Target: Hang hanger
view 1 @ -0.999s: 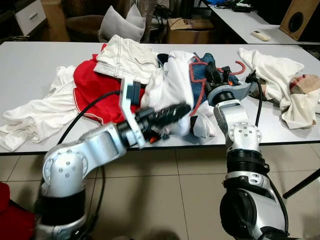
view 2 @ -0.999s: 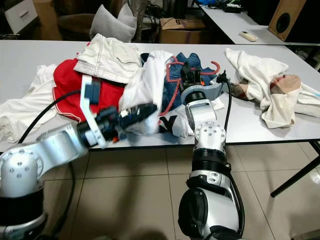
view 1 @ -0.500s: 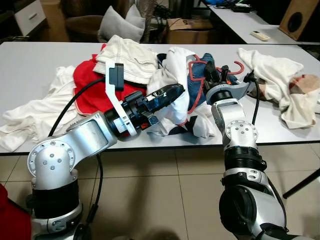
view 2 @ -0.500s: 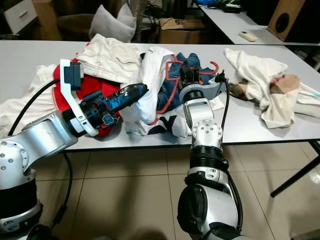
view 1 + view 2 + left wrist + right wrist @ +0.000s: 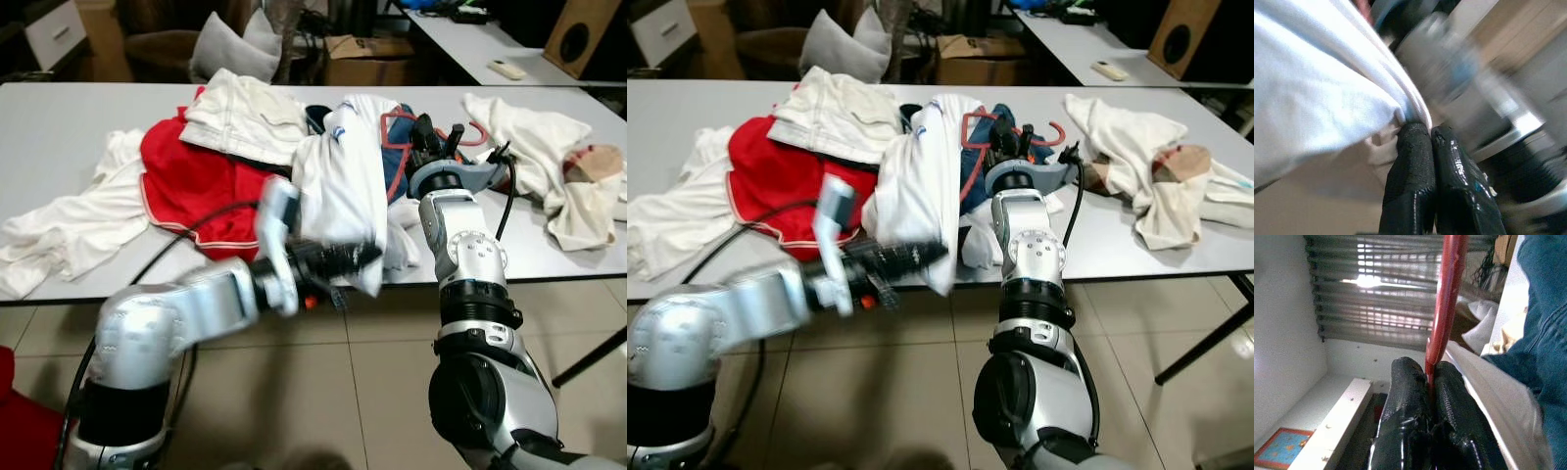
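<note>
A red hanger (image 5: 390,118) lies among the clothes at the middle of the white table (image 5: 59,127), its hook (image 5: 476,132) pointing right. My right gripper (image 5: 437,137) is shut on the hanger; in the right wrist view the red bar (image 5: 1447,298) runs out from between the shut fingertips (image 5: 1429,367). A white garment (image 5: 343,181) drapes from the hanger area down over the table's front edge. My left gripper (image 5: 364,258) is shut on that garment's lower hem, just in front of the table edge; the left wrist view has the cloth (image 5: 1327,93) pinched at the fingertips (image 5: 1429,128). Blue jeans (image 5: 396,162) lie under the hanger.
A red garment (image 5: 191,181), a cream one (image 5: 245,113) and a white shirt (image 5: 69,230) cover the table's left half. Another white cloth (image 5: 539,147) lies at the right. Behind stand a cardboard box (image 5: 372,54), a pillow (image 5: 230,49) and a second table (image 5: 490,44).
My left gripper has swung down and forward off the table's front edge, drawing the white garment's hem with it. The right gripper stays on the hanger.
</note>
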{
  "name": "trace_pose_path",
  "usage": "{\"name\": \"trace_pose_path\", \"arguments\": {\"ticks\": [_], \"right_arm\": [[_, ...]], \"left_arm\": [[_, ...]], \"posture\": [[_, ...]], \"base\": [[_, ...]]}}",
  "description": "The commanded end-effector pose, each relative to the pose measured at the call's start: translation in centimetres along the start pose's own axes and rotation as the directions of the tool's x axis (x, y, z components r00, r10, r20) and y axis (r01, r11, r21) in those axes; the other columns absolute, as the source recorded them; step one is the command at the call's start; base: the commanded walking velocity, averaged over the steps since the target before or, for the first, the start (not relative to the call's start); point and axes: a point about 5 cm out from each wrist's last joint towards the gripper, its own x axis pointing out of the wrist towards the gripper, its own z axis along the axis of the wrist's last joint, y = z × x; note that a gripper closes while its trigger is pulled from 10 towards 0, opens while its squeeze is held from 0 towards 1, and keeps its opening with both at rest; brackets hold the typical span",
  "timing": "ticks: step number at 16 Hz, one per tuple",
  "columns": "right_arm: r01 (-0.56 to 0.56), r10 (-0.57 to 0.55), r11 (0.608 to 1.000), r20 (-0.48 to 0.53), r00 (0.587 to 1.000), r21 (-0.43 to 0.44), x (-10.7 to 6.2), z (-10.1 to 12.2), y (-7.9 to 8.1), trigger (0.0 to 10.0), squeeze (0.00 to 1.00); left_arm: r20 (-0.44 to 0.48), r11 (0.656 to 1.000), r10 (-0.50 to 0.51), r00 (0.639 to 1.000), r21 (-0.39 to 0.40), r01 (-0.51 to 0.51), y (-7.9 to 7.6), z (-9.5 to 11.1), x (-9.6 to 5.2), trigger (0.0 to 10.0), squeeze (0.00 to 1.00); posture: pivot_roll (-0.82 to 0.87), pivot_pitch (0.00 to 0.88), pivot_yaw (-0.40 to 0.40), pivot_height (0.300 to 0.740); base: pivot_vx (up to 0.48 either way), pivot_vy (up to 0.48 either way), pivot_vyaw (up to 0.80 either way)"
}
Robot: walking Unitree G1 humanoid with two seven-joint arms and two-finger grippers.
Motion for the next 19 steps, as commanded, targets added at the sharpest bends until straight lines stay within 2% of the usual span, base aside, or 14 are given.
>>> {"name": "trace_pose_path", "arguments": {"ticks": [1,2,4,5,6,7,8,10,13,14,15,17,18,19], "right_arm": [[-0.054,0.055,0.997,-0.021,0.998,0.052,0.6,-1.4,1.7,10.0,0.00],[-0.045,0.047,0.997,-0.021,0.999,0.062,0.5,-1.4,1.6,10.0,0.00],[-0.041,0.043,0.997,-0.028,0.999,0.063,0.4,-1.4,1.4,10.0,0.00],[-0.039,0.041,0.998,-0.037,0.999,0.049,0.4,-1.3,1.3,10.0,0.00],[-0.036,0.038,0.999,-0.042,0.998,0.040,0.3,-1.3,1.2,10.0,0.00],[-0.033,0.035,0.999,-0.044,0.998,0.030,0.2,-1.1,1.1,10.0,0.00],[-0.029,0.030,0.999,-0.041,0.999,0.021,0.1,-0.8,0.9,10.0,0.00],[-0.034,0.034,0.999,-0.041,0.999,0.015,0.0,-0.5,0.9,10.0,0.00],[-0.077,0.076,0.997,-0.062,0.995,-0.022,-0.3,0.0,1.2,10.0,0.00],[-0.134,0.130,0.990,-0.094,0.987,-0.042,-0.9,0.2,1.5,10.0,0.00],[-0.171,0.163,0.984,-0.117,0.980,-0.057,-1.5,0.3,1.6,10.0,0.00],[-0.215,0.203,0.974,-0.143,0.969,-0.077,-2.3,0.7,1.7,10.0,0.00],[-0.275,0.255,0.956,-0.175,0.951,-0.105,-3.5,1.2,2.0,10.0,0.00],[-0.310,0.284,0.943,-0.191,0.940,-0.120,-4.1,1.4,2.3,10.0,0.00]], "left_arm": [[-0.039,0.998,0.042,0.998,0.054,-0.040,0.1,-0.5,0.6,0.9,0.00],[-0.013,0.988,0.108,0.994,0.113,-0.106,0.6,-0.1,0.7,10.0,0.00],[0.051,0.980,0.133,0.990,0.142,-0.139,0.8,0.7,0.4,10.0,0.00],[0.079,0.981,0.092,0.993,0.165,-0.104,0.4,1.1,0.2,10.0,1.00],[0.050,0.977,0.032,0.998,0.207,-0.042,-0.5,0.9,-0.1,10.0,1.00],[-0.036,0.960,-0.003,0.999,0.278,0.013,-1.2,0.1,-0.4,10.0,1.00],[-0.136,0.935,0.023,0.990,0.353,0.026,-1.1,-1.2,-1.1,10.0,1.00],[-0.173,0.935,0.023,0.985,0.353,0.040,-0.9,-1.9,-1.8,10.0,1.00],[-0.201,0.936,0.045,0.979,0.350,0.029,0.1,-2.4,-4.8,10.0,1.00],[-0.131,0.925,0.115,0.985,0.376,-0.058,1.4,-1.7,-6.1,10.0,1.00],[-0.063,0.913,0.170,0.983,0.385,-0.133,2.3,-1.0,-6.9,10.0,1.00],[0.050,0.892,0.257,0.965,0.371,-0.257,3.7,0.0,-7.8,10.0,1.00],[0.168,0.855,0.368,0.915,0.325,-0.404,5.3,0.9,-8.9,10.0,1.00],[0.213,0.824,0.410,0.887,0.331,-0.460,5.9,1.2,-9.3,10.0,1.00]], "posture": [[-0.07,0.000,-0.018,0.740],[-0.07,0.000,-0.018,0.740],[-0.07,0.000,-0.019,0.740],[-0.07,0.000,-0.019,0.740],[-0.07,0.000,-0.019,0.740],[-0.07,0.000,-0.019,0.740],[-0.07,0.000,-0.019,0.740],[-0.07,0.000,-0.017,0.740],[-0.07,0.000,-0.026,0.740],[-0.06,0.000,-0.029,0.740],[-0.06,0.000,-0.032,0.740],[-0.06,0.000,-0.033,0.740],[-0.06,0.000,-0.035,0.740],[-0.07,0.000,-0.034,0.740]], "base": [[0.000,0.000,0.00],[0.000,0.000,0.00],[0.000,0.000,0.00],[0.000,0.000,0.00],[0.000,0.000,0.00],[0.000,0.000,0.00],[0.000,0.000,0.00],[0.000,0.000,0.00],[0.000,0.000,0.00],[0.000,0.000,0.00],[0.000,0.000,0.61],[0.000,0.000,0.78],[0.000,0.000,0.76],[0.000,0.000,0.76]]}}
